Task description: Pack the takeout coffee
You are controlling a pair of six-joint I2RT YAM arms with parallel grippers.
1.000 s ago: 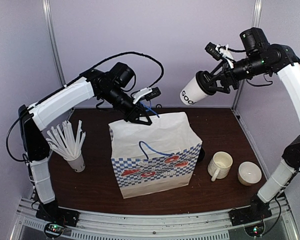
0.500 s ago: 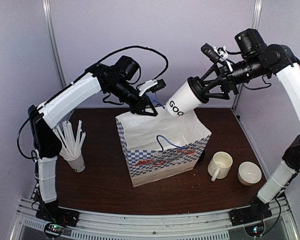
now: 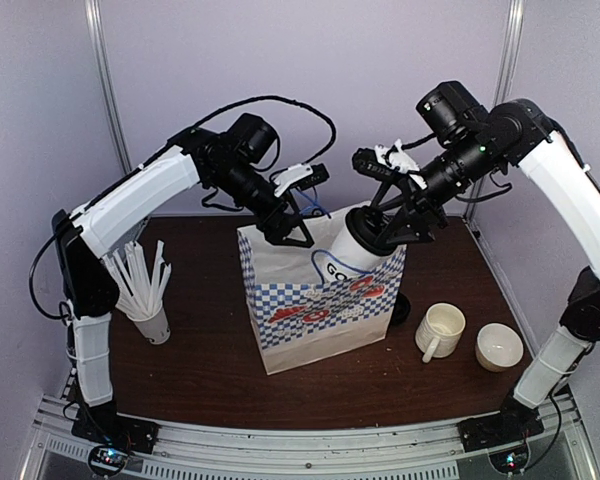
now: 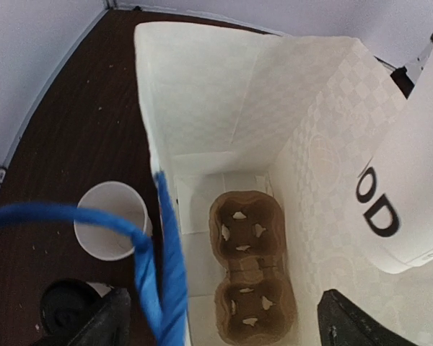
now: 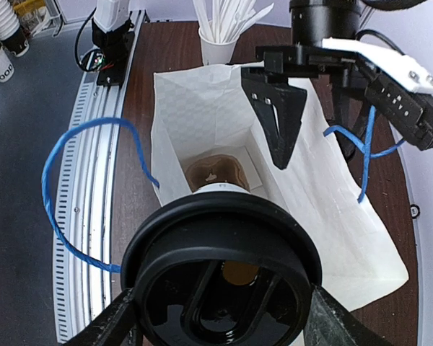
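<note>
A white paper takeout coffee cup (image 3: 344,256) with dark lettering and a black lid (image 5: 224,268) hangs tilted, bottom first, in the mouth of the blue-checked paper bag (image 3: 320,305). My right gripper (image 3: 382,228) is shut on its lid. On the bag's floor lies a brown cup carrier (image 4: 249,270) with two vacant wells. My left gripper (image 3: 292,232) hovers open over the bag's back left rim. A blue handle (image 4: 159,267) hangs loose near its left finger (image 4: 112,324). The cup's side (image 4: 411,180) shows at the right in the left wrist view.
A small white cup of straws (image 3: 150,318) stands left of the bag. A cream mug (image 3: 440,330) and a low white cup (image 3: 500,347) stand at the right. A dark round thing (image 3: 402,310) lies behind the bag's right corner. Stacked cups (image 5: 3,36) sit beyond the table.
My left gripper let go of the blue handle and opened. My right arm swung left and down, carrying the cup from above the bag into its mouth.
</note>
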